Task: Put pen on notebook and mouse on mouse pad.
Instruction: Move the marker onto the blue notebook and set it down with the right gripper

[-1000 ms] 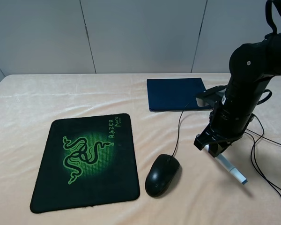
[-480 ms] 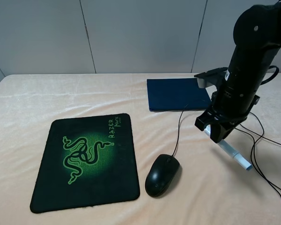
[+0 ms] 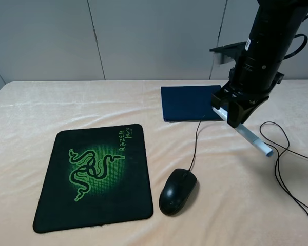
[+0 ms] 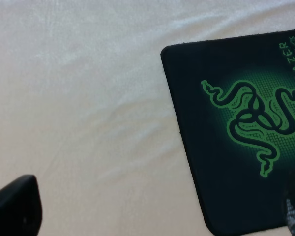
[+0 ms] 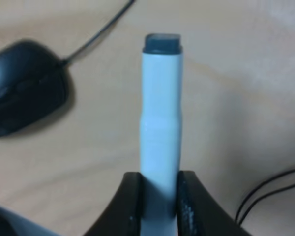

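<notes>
My right gripper [image 3: 234, 118] is shut on the white pen [image 3: 252, 138], which slants down from it in the air, its dark tip lowest. It hangs just beside the near right corner of the navy notebook [image 3: 189, 102]. In the right wrist view the pen [image 5: 160, 113] sticks out between the two fingers [image 5: 132, 201], with the black mouse [image 5: 23, 93] on the cloth below. The mouse [image 3: 177, 191] lies right of the black and green mouse pad [image 3: 95, 177], apart from it. My left gripper [image 4: 157, 211] is open above the cloth beside the mouse pad [image 4: 246, 137].
The mouse cable [image 3: 196, 143] runs from the mouse up to the notebook's near edge. Loose black cables [image 3: 282, 169] loop on the table at the right. A cream cloth [image 3: 66, 102] covers the table; a grey wall panel stands behind.
My right arm has risen and moved back toward the notebook, carrying the pen up off the table. Mouse, pad and notebook have not moved.
</notes>
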### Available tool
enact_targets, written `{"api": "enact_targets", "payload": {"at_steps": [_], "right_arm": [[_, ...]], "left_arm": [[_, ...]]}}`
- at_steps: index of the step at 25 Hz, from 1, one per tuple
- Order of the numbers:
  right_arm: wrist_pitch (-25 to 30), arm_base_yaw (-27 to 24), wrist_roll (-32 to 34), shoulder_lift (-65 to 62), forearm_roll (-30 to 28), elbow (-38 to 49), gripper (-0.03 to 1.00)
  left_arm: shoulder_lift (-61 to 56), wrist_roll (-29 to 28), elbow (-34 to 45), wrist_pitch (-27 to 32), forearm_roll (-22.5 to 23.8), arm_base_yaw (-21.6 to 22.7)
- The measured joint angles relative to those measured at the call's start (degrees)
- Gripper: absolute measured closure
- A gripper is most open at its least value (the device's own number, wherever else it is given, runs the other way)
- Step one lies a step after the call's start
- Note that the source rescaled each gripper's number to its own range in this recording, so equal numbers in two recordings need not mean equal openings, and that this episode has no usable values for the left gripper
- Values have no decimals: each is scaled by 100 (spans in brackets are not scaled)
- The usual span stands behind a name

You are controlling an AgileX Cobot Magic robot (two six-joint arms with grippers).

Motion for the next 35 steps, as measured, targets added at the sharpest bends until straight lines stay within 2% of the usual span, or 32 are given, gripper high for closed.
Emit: {"api": "enact_targets", "payload": {"at_steps": [9, 23, 28, 35], "right_arm": [[18, 0, -209, 905, -502, -1310, 97], [25, 0, -1805, 2899, -968, -3827, 97], [25, 0, -2301, 3511, -987, -4333, 97], [-201, 0, -2996, 3963, -1016, -4471, 97]], "left_arm": [[0, 0, 0, 0, 0, 0], [0, 0, 0, 0, 0, 0], [0, 0, 0, 0, 0, 0], [0, 0, 0, 0, 0, 0]]}}
